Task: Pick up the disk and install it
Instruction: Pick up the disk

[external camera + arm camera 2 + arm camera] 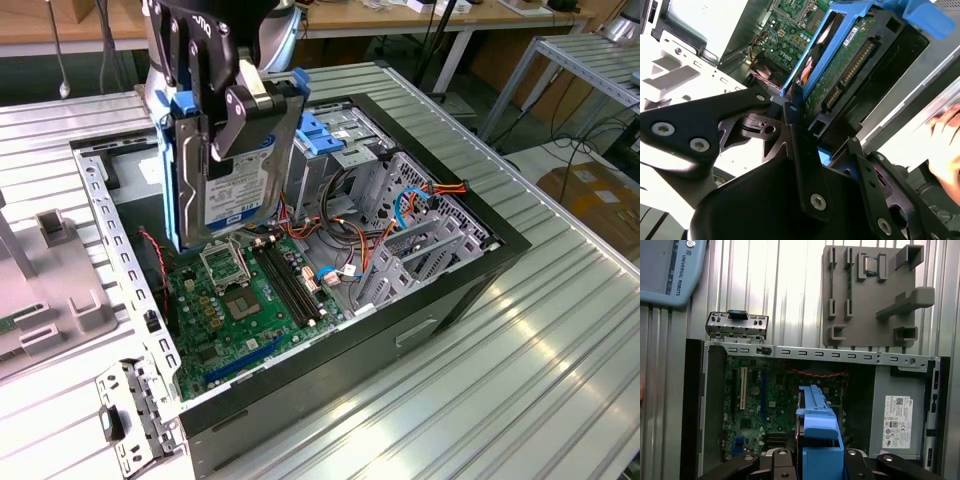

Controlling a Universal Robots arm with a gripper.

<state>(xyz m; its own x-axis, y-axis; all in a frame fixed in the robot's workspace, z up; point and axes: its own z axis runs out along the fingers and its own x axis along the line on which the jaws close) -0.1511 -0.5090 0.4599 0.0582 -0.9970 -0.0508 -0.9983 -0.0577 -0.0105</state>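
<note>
The disk (235, 185) hangs in the air, upright on edge, its white-and-blue label facing the exterior view. It is clear of the open computer case (430, 300) and above the motherboard (235, 300). Blue rails run down both its long sides, and in the second wrist view its green circuit underside (850, 65) shows. The gripper (215, 115) has its black fingers pinched on the disk from either side, gripping its upper part. Deeper in the case, blue-latched drive bays (320, 135) sit near bundled coloured cables (400, 215). The first wrist view shows the power supply (897, 415) at one end of the case. The case rests on the ribbed metal table (560, 380). A grey fixture (50, 280) lies on the table beside the case, at the exterior view's left edge. A person's hand (947, 145) shows blurred in the second wrist view.
</note>
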